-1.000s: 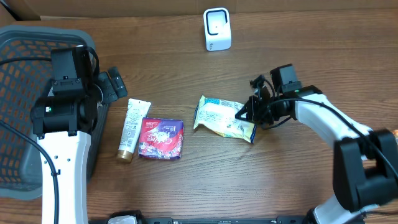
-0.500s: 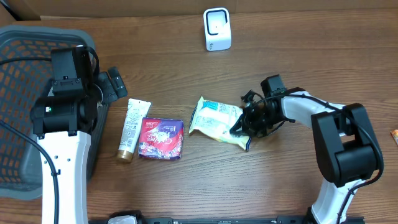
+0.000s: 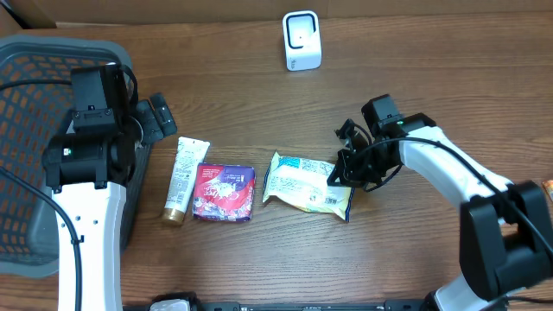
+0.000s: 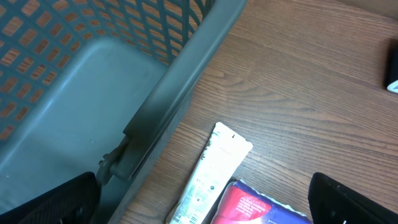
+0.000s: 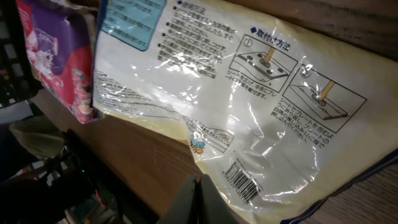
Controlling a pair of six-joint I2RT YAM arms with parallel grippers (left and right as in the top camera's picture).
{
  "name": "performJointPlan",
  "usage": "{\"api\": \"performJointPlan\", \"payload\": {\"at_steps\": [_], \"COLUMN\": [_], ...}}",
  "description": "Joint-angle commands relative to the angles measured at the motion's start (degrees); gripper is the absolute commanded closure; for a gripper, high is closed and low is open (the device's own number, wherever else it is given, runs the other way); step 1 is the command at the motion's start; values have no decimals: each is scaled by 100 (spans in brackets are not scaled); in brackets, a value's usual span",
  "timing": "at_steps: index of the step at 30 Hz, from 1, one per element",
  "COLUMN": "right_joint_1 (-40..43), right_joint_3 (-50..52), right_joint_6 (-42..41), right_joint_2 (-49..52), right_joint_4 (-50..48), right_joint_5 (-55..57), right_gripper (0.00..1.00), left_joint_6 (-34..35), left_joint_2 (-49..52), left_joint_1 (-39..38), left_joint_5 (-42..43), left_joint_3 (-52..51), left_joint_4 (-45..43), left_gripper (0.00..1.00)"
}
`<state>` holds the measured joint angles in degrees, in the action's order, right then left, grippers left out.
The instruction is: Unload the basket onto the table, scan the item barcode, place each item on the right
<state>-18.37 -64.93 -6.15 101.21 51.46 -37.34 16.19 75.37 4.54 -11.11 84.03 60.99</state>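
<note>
my right gripper (image 3: 344, 171) is pinched together on the right edge of the packet (image 3: 302, 181), which lies flat mid-table, barcode (image 5: 241, 179) facing my wrist camera. the scanner (image 3: 301, 41) stands far off. my left gripper (image 3: 154, 119) gapes beside the basket (image 3: 26, 60).

A: What colour is the packet (image 3: 307, 182)?
B: Pale yellow, with a blue patch and a black-striped barcode (image 5: 241, 180).
A: And the others?
B: Red and purple pack (image 3: 224, 192), white tube (image 3: 183, 177), grey basket (image 3: 52, 45) with square holes, brown wooden table (image 3: 415, 69).
</note>
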Motion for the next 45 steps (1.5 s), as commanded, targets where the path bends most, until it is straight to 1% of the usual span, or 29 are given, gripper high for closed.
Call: {"api": "performJointPlan", "payload": {"at_steps": [1, 9, 14, 15, 18, 19, 20, 21, 22, 25, 28, 30, 31, 33, 36, 39, 41, 45], "right_joint_1": [11, 11, 11, 11, 11, 11, 13, 13, 13, 61, 251, 461, 544, 726, 817, 590, 280, -597], "right_joint_3": [184, 1215, 1086, 953, 424, 186, -44, -273, -472, -1001, -1091, -1088, -1088, -1091, -1091, -1091, -1091, -1091], "right_joint_6": [42, 20, 20, 20, 20, 26, 46, 46, 46, 42, 42, 96, 273, 894, 1091, 1268, 1266, 1008], "right_joint_2": [63, 179, 177, 177, 149, 131, 103, 85, 66, 52, 52, 59, 59, 59, 59, 55, 52, 52], "right_joint_4": [-35, -555, -542, -431, 37, 260, 492, 728, 944, 1462, 1484, 1469, 1449, 1394, 1390, 1558, 1554, 1502], "right_joint_5": [173, 177, 168, 168, 136, 131, 131, 131, 131, 131, 149, 398, 496, 581, 562, 590, 1073, 2083], "right_gripper": [96, 96, 96, 93, 79, 72, 57, 20, 0, 0, 0, 0, 0, 0, 0, 0, 0, 0], "left_joint_6": [57, 55, 57, 57, 57, 57, 57, 57, 57, 57, 55, 55, 57, 57, 57, 57, 57, 57], "left_joint_2": [-44, -44, -44, -44, -44, -44, -44, -44, -44, -42, -42, -42, -42, -42, -42, -42, -42, -42], "left_joint_1": [-4, -4, -4, -4, -4, -4, -4, -4, -4, -4, -4, -4, -4, -4, -4, -4, -4, -4], "left_joint_5": [63, 63, 63, 63, 63, 63, 63, 63, 63, 63, 63, 63, 63, 63, 63, 63, 63, 63], "left_joint_3": [72, 72, 72, 72, 72, 72, 72, 72, 72, 72, 72, 72, 72, 72, 72, 72, 72, 72], "left_joint_4": [26, 28, 28, 28, 31, 28, 31, 31, 28, 28, 31, 28, 28, 28, 28, 31, 31, 31], "left_gripper": [0, 0, 0, 0, 0, 0, 0, 0, 0, 0, 0, 0, 0, 0, 0, 0, 0, 0]}}
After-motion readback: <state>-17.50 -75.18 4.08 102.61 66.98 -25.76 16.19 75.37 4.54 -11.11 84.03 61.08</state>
